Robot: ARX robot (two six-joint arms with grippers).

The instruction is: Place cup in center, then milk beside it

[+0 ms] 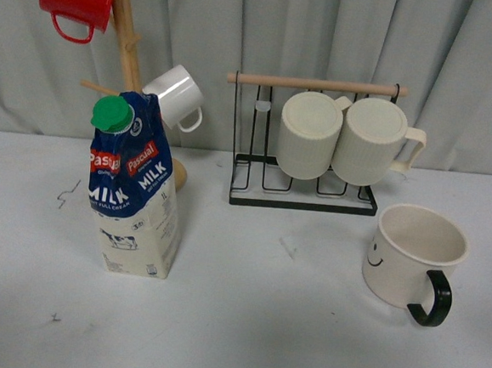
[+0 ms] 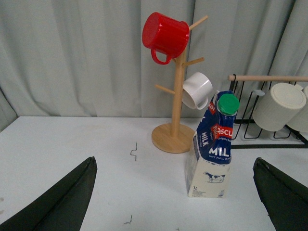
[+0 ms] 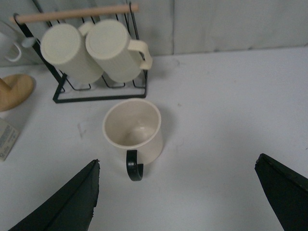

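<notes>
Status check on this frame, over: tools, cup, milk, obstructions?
Left tool open, right tool open, both empty. Cup upright on table at right, untouched; milk standing at left. Mug rack behind cup, apart from it.

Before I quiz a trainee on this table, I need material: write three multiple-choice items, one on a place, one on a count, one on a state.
1. Front view: against the milk and the rack, the cup stands
A) left of the milk
B) on the rack
C) right of the milk, before the rack

2. Count of ribbed mugs on the rack:
A) one
B) two
C) four

3. The cup is
A) upright, empty
B) tipped over
C) upside down

C: it sits at right, nearer than the rack.
B: two hang side by side.
A: its open mouth faces up, nothing inside.
</notes>
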